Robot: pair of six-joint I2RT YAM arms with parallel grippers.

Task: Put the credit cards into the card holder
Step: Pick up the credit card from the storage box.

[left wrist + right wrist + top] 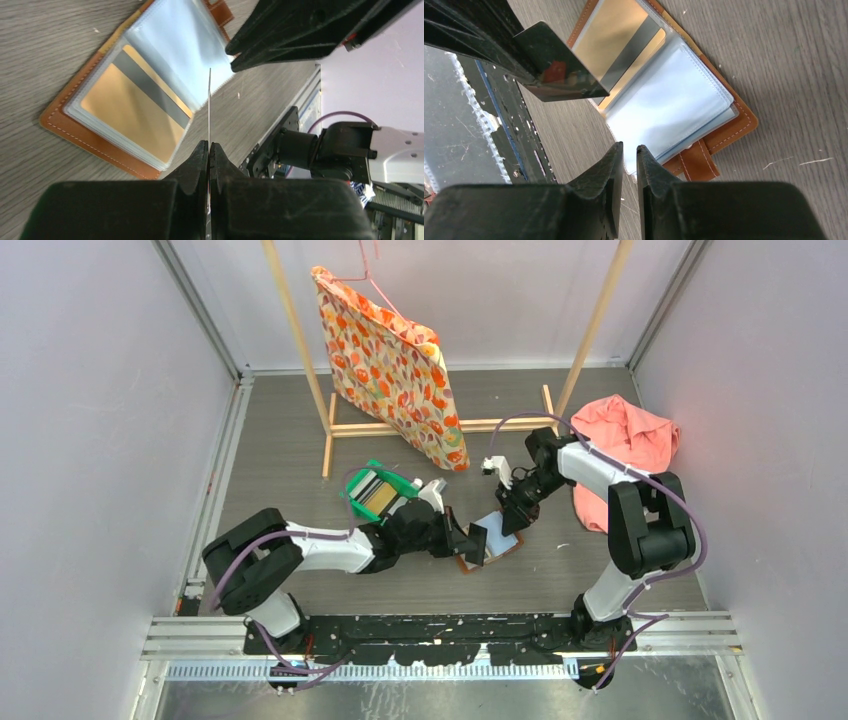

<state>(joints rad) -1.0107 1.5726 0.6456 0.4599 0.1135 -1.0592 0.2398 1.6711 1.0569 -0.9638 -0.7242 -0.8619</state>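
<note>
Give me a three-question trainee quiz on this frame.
1. True or false: the holder lies open.
2. The black card is pinched by: A left fingers; B right ones; C nothing.
3. What colour is the sleeved card?
Key: 1 true; 2 A; 3 gold.

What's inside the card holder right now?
A gold card with a grey stripe shows on one side of the open card holder; the facing sleeve looks empty. Sleeves stacked underneath are covered.
</note>
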